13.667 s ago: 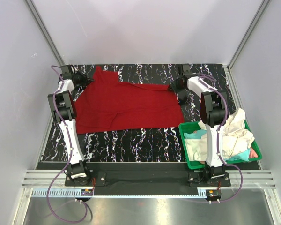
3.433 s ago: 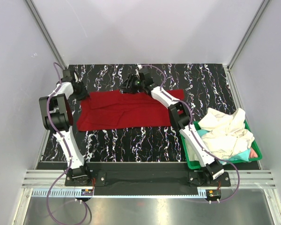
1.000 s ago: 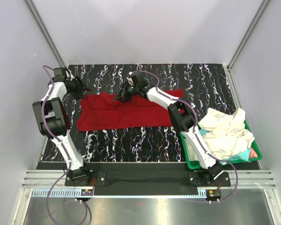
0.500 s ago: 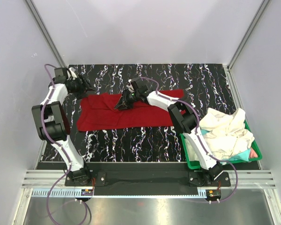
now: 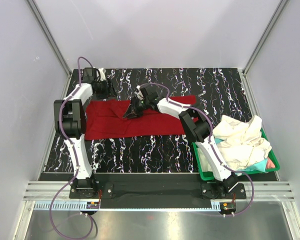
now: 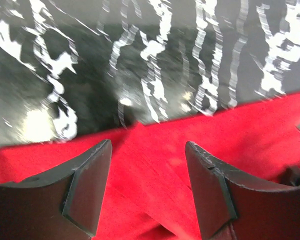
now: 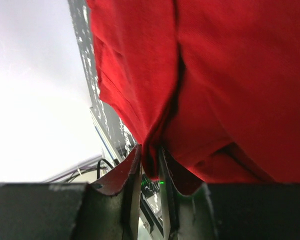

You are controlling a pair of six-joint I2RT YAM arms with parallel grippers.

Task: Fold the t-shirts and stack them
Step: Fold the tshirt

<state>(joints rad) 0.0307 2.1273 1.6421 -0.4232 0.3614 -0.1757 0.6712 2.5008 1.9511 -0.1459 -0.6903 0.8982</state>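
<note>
Your right fingers [image 7: 127, 182] are clenched on a raised ridge of the red t-shirt [image 5: 155, 122], pinching it near the far edge, left of the shirt's middle. In the right wrist view the cloth drapes away from the pinch on both sides. Your left fingers [image 6: 87, 192] are spread apart with nothing between them. They hang over the far edge of the shirt near its left end, and that edge runs across the gap between them, with marbled desk [image 5: 155, 150] beyond.

The shirt lies as a long band across the desk, left to right. Its left end sits beside the left arm, and its near right corner comes close to the far corner of the green bin [image 5: 204, 175]. Bare desk shows along the far side, in a strip on the near side, and at the far right.

You have one red shirt on the desk. In the bin there is a cream-white heap [image 5: 242, 142], a bit of teal cloth [image 5: 260, 165] and a bit of pinkish cloth [image 5: 271, 163]. You cannot tell how many shirts the heap holds.
</note>
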